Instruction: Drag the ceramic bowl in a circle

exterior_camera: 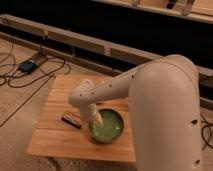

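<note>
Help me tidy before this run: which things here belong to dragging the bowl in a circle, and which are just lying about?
For the job:
- ceramic bowl, green, on the wooden table
- gripper, at the bowl's rim on the side toward the packet

Lying about:
- small dark packet, on the table beside the bowl, apart from it
- black box and cables, on the floor
</note>
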You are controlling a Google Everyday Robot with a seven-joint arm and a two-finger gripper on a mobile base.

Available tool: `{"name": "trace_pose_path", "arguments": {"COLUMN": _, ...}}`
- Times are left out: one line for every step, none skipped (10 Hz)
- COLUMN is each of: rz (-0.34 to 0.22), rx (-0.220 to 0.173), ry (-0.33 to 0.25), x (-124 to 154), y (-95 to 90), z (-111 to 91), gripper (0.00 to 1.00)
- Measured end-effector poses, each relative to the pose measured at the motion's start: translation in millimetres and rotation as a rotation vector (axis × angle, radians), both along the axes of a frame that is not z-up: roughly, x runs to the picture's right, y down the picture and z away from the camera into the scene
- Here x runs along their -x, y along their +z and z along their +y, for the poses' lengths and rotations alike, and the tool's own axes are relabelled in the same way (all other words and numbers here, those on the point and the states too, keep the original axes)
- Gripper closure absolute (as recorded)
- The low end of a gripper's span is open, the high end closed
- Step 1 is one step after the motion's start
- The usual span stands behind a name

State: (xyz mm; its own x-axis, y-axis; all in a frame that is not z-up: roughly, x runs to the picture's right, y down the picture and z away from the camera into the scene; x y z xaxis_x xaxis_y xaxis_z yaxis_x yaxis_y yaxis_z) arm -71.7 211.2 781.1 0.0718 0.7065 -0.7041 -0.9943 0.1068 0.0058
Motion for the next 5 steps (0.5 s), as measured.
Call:
{"name": "trace_pose_path", "arguments": {"rz": -0.003, "rx": 0.011, "ry": -0.003, "x": 1, "y": 2.4, "z": 7, "gripper": 0.35}}
{"name": "trace_pose_path", "arguments": {"rz": -0.004, "rx": 0.024, "ry": -0.006, "x": 1, "y": 4.4, "z": 14, "gripper": 0.36}}
{"name": "trace_pose_path", "arguments": {"rz": -0.005, "rx": 0.032, "ry": -0.008, "x": 1, "y": 5.8, "z": 19, "gripper": 0.42}}
{"name": "trace_pose_path", "arguments": {"rz": -0.008, "rx": 0.042, "ry": -0.013, "x": 0, "y": 6.8, "z": 23, "gripper": 0.52}}
{"name": "trace_pose_path", "arguments": {"rz": -0.011, "rx": 0.053, "ry": -0.014, "x": -2, "y": 7.2, "z": 28, "gripper": 0.62}}
